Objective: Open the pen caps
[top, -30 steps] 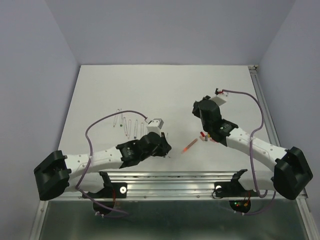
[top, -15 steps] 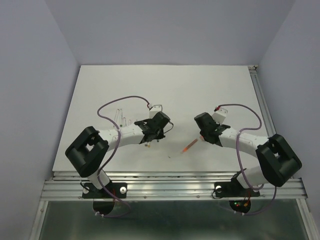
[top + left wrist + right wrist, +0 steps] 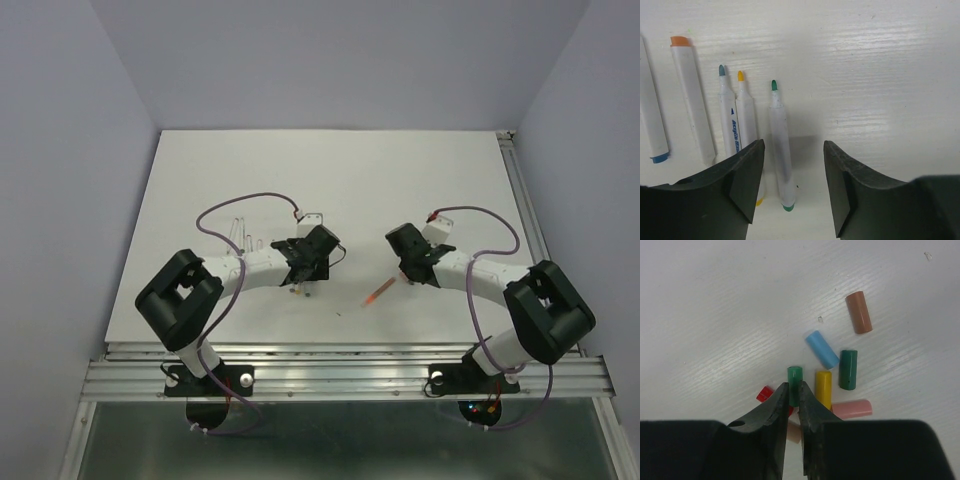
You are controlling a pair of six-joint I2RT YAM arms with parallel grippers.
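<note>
**Item 1. Left gripper** (image 3: 793,147): released, jaws spread wide, low over the desk (image 3: 880,60). The green-tipped pen (image 3: 780,140) lies between the jaws, touching neither. It is uncapped, with its tip pointing away.

**Item 2. Row of pens just left of that one, lying roughly parallel:**
- yellow-tipped pen (image 3: 746,115), uncapped
- blue-tipped pen (image 3: 729,120), uncapped
- orange-ended pen (image 3: 692,100), a little apart from the first two
- blue-ended pen (image 3: 652,125), cut by the picture's edge

**Item 3. Right gripper** (image 3: 793,387): jaws drawn almost together, low over the desk. The bright green cap (image 3: 794,375) sits at their tips with its open end facing away. Whether it is pinched or lying loose cannot be told.

**Item 4. Pen caps** (image 3: 824,395): off the pens and lying loose on the desk in a cluster around the right gripper. Near to far:
- pink cap (image 3: 852,409), right of the jaws
- red cap (image 3: 764,393), just left of the jaws
- yellow cap (image 3: 823,382), beside the bright green one
- dark green cap (image 3: 848,369)
- light blue cap (image 3: 822,349)
- brown cap (image 3: 859,312), farthest, apart from the cluster

**Item 5. Orange-red pen** (image 3: 378,293): seen from above, alone on the desk between the two grippers, nearer the right one.
</note>
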